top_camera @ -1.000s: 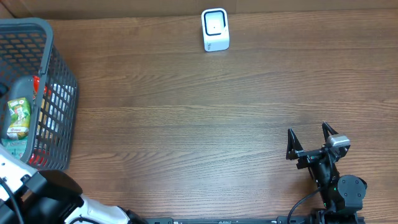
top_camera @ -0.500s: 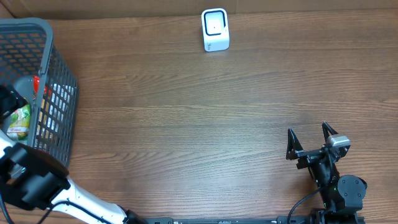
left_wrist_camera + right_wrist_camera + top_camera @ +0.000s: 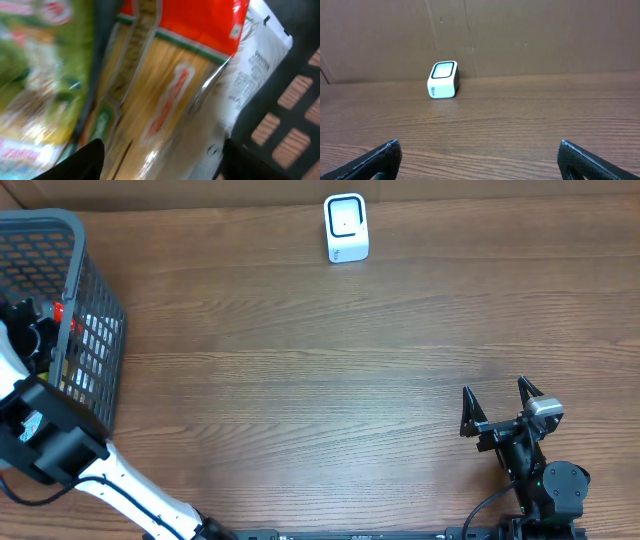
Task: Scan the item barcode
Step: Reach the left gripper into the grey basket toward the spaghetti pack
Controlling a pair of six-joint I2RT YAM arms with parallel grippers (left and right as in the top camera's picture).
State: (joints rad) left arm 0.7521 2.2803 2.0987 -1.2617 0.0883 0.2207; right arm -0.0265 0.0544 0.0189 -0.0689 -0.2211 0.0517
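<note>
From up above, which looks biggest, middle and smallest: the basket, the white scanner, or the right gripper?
Biggest: basket.
Then right gripper, fingers spread open.
Smallest: white scanner.

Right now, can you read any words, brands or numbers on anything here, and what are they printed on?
Nothing reads clearly.
On the white packet beside the red pasta packet: dark print, smeared by motion blur.
On the green packet: label blurred, unreadable.
On the white scanner: a small mark on its side, too small to read.
</note>
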